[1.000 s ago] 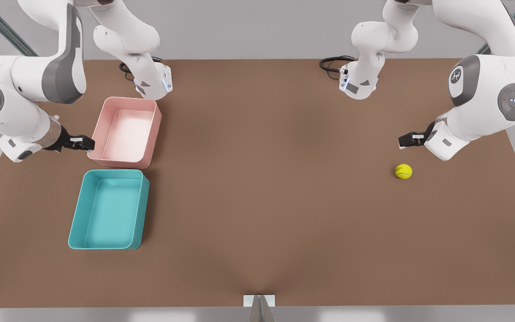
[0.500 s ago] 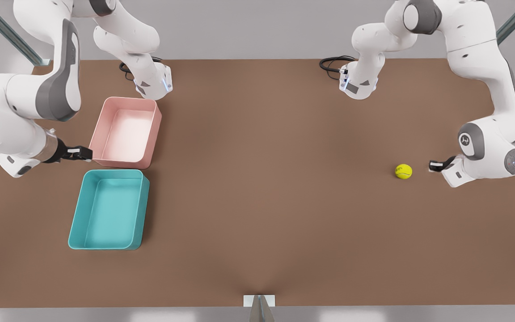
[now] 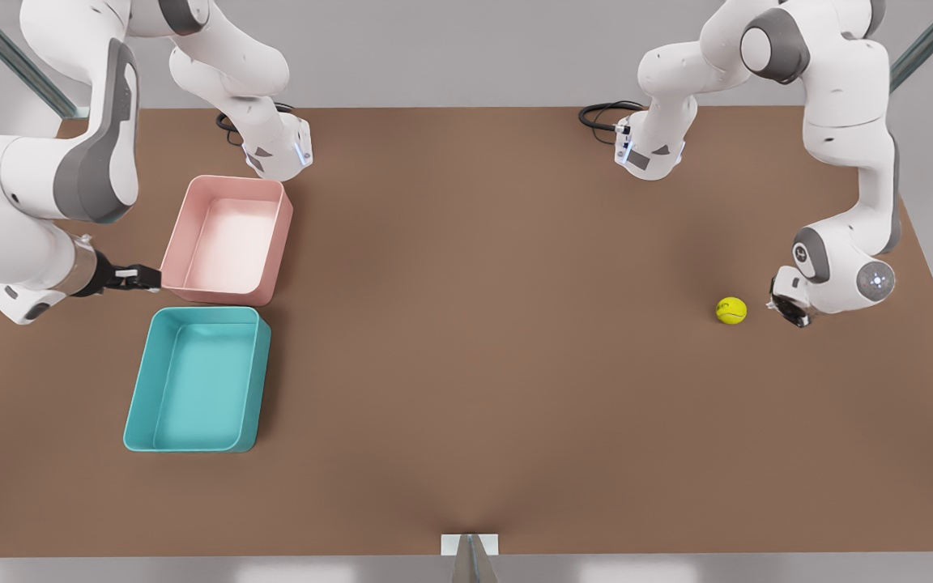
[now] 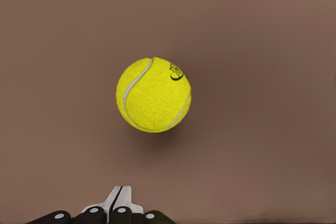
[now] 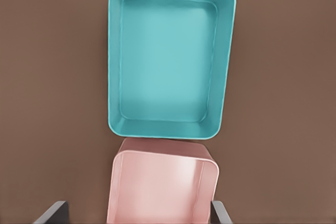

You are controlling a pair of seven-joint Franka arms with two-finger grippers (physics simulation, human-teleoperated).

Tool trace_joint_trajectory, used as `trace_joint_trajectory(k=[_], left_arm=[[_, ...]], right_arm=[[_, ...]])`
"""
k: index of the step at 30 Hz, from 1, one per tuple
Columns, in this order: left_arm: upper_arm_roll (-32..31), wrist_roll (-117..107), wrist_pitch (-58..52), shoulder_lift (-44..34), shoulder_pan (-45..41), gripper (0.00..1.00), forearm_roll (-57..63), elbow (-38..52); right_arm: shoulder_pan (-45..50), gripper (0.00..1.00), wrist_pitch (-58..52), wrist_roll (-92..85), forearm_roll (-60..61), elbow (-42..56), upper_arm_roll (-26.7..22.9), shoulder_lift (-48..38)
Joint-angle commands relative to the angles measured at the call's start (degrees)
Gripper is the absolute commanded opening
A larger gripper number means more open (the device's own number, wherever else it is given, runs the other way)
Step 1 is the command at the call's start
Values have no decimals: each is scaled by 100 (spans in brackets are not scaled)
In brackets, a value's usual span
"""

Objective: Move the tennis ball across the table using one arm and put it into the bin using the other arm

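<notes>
bin (image 3: 137, 414) bare | pink tray (image 3: 279, 243) bare | left pincer (image 4: 116, 199) closed | right pincer (image 5: 137, 211) open

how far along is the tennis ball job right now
Nothing is finished: the tennis ball sits on the table, far from the empty teal bin. In hand: the left gripper, fingers shut, is beside the ball. The right gripper, open, waits by the pink tray. Pushing across and binning remain.

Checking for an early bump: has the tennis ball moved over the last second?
No. The tennis ball sits at the same spot on the table, and the left hand is close beside it.
</notes>
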Motion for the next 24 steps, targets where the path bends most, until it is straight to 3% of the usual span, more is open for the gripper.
trace_joint_trajectory(k=[1, 15, 19, 20, 23, 24], left_arm=[[2, 4077, 422, 1, -39, 21, 110, -59], [2, 2522, 580, 212, -109, 21, 110, -226], [2, 836, 589, 352, -1119, 21, 84, -279], [-24, -330, 580, 388, -1514, 21, 58, -340], [-1685, -7427, -149, -52, -1850, 21, -786, 178], [-1677, -7419, -474, -105, -1753, 21, -795, 380]], right_arm=[[4, 100, -55, -136, 6, 4, -2, -3], [4, 100, -72, -153, -3, 4, -2, -3], [4, 100, -72, -162, -3, 4, -2, -3], [4, 100, -72, -162, -3, 4, -2, -3], [4, 100, -72, -171, -3, 4, -2, 14], [4, 100, -72, -171, -3, 13, -2, 14]])
